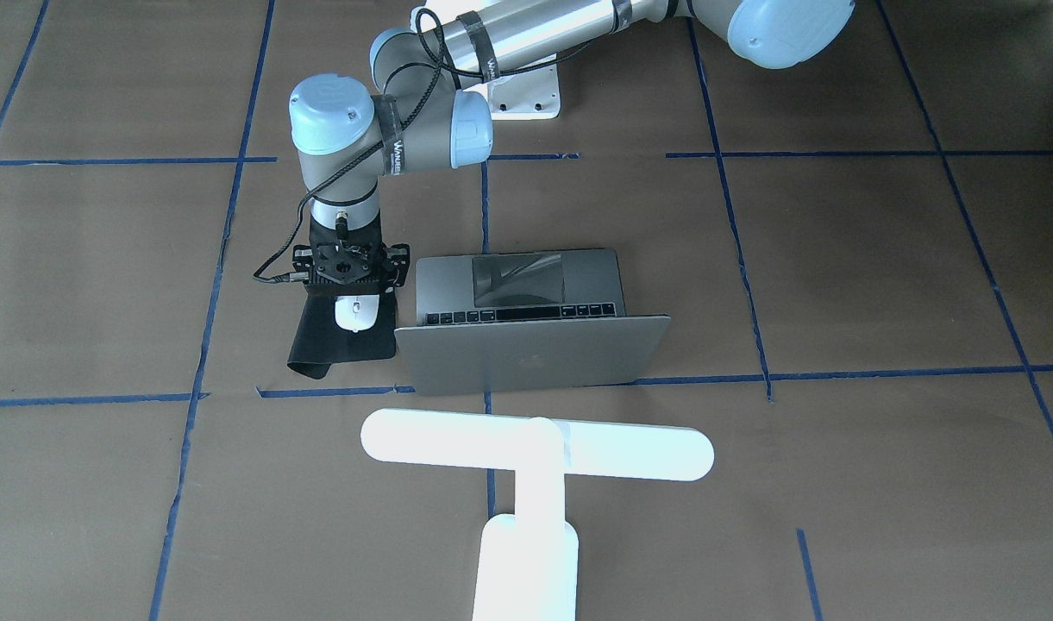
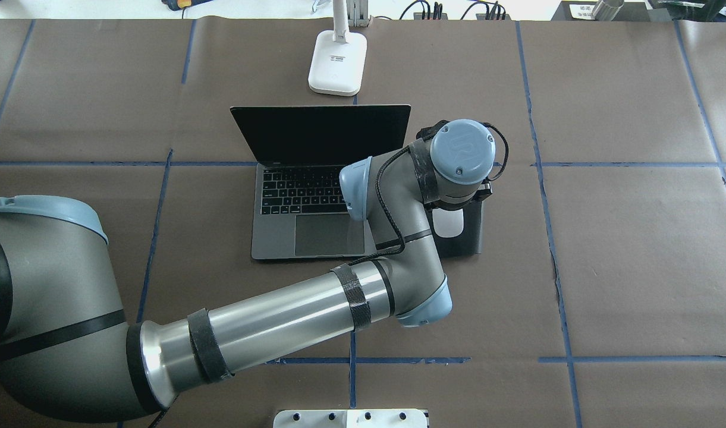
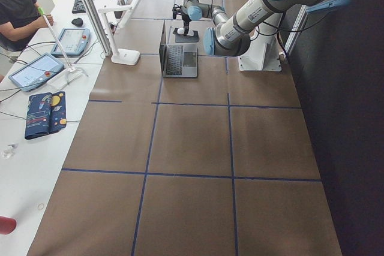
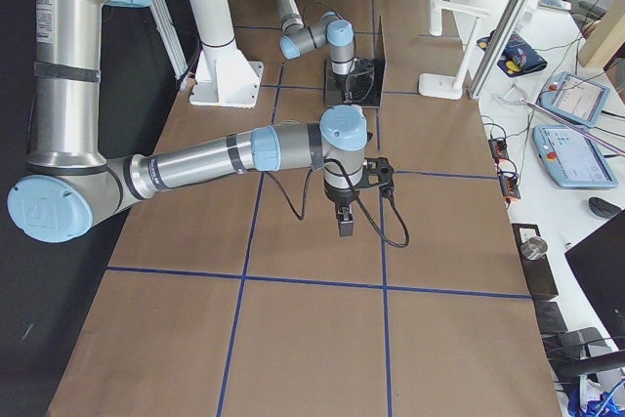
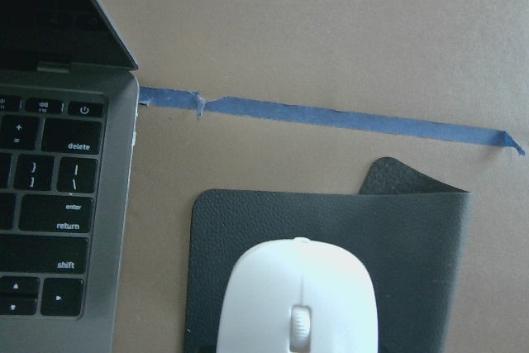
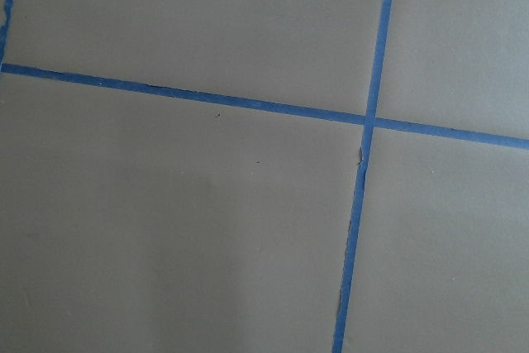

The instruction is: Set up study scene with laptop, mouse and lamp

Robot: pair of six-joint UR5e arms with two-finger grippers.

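The open silver-grey laptop [image 2: 315, 202] stands mid-table, with its lid [image 1: 535, 355] toward the far side. The white mouse [image 1: 356, 312] lies on a black mat [image 1: 336, 345] beside the laptop's right edge; it also shows in the left wrist view [image 5: 297, 303]. My left gripper [image 1: 351, 289] hangs straight over the mouse's near end. It is partly open. The white T-shaped lamp [image 1: 535, 453] stands behind the laptop, its base [image 2: 337, 62] at the far edge. My right gripper [image 4: 346, 227] hangs over bare table; I cannot tell its state.
The white bolted pedestal [image 1: 526, 90] stands at the robot's side of the table. One far corner of the mat [image 5: 397, 175] curls up. Blue tape lines [image 6: 368, 121] cross the brown table cover. A side desk with tablets [image 3: 42, 67] and a seated person runs beyond the far edge.
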